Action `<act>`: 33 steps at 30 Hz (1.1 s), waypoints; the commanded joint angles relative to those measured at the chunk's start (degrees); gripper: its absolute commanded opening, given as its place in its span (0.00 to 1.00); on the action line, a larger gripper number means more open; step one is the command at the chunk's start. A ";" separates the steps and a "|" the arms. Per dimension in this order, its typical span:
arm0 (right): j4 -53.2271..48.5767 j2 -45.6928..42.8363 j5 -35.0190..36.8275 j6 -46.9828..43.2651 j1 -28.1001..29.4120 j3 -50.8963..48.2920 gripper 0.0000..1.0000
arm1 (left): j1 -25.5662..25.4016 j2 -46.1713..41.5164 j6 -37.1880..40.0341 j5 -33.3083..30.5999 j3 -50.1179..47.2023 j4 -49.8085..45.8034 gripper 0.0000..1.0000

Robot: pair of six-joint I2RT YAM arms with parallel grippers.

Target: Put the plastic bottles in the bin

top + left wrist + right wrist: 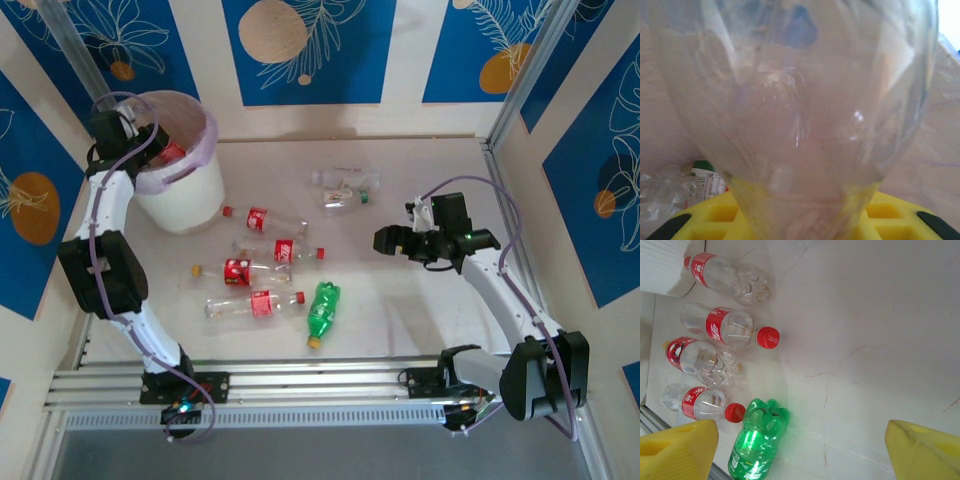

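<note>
My left gripper hangs over the left rim of the bin, a white bucket with a pale purple bag. It is shut on a clear plastic bottle, which stands between the yellow fingers and blocks most of the left wrist view. Other bottles lie inside the bin. Several red-labelled bottles and a green bottle lie on the table right of the bin. My right gripper hovers open to their right, nothing between its fingers. The green bottle lies near its left finger.
Two more clear bottles lie at the back middle of the table. Blue-patterned walls close in the table on three sides. An aluminium rail runs along the near edge by the arm bases.
</note>
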 commanded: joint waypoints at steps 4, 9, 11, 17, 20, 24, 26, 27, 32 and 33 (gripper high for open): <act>-1.25 -0.11 0.83 -0.84 0.97 -0.19 0.87 | -0.27 3.60 0.78 3.12 -2.25 -0.16 0.17; -1.09 0.45 1.05 -0.55 1.17 -0.01 0.87 | -0.33 3.94 1.14 3.67 -1.21 -0.77 0.53; -0.90 0.61 1.18 -0.41 1.35 0.01 0.87 | -0.28 4.04 1.38 3.94 -0.34 -1.38 0.67; -0.89 0.96 1.75 -0.40 1.99 0.16 0.87 | -0.28 4.43 2.08 4.31 1.57 -3.14 0.88; -1.06 1.04 2.01 -0.29 2.19 0.34 0.88 | -0.29 4.48 2.10 4.41 1.87 -3.25 0.91; -1.07 1.04 2.26 0.24 2.22 0.78 0.87 | -0.30 4.32 1.95 4.92 2.62 -3.57 0.98; -1.57 1.32 3.22 1.32 2.21 1.33 0.87 | -0.29 4.01 1.89 5.15 3.16 -3.89 1.00; -2.11 1.54 4.19 1.86 2.41 1.75 0.87 | -0.30 3.72 1.93 5.24 3.63 -4.15 1.00; -6.91 2.19 10.30 6.35 7.51 3.92 0.87 | -0.32 1.33 2.55 5.38 6.67 -5.96 1.00; -7.61 2.19 11.12 7.48 8.90 4.07 0.87 | -0.35 0.87 2.77 5.29 7.34 -6.39 1.00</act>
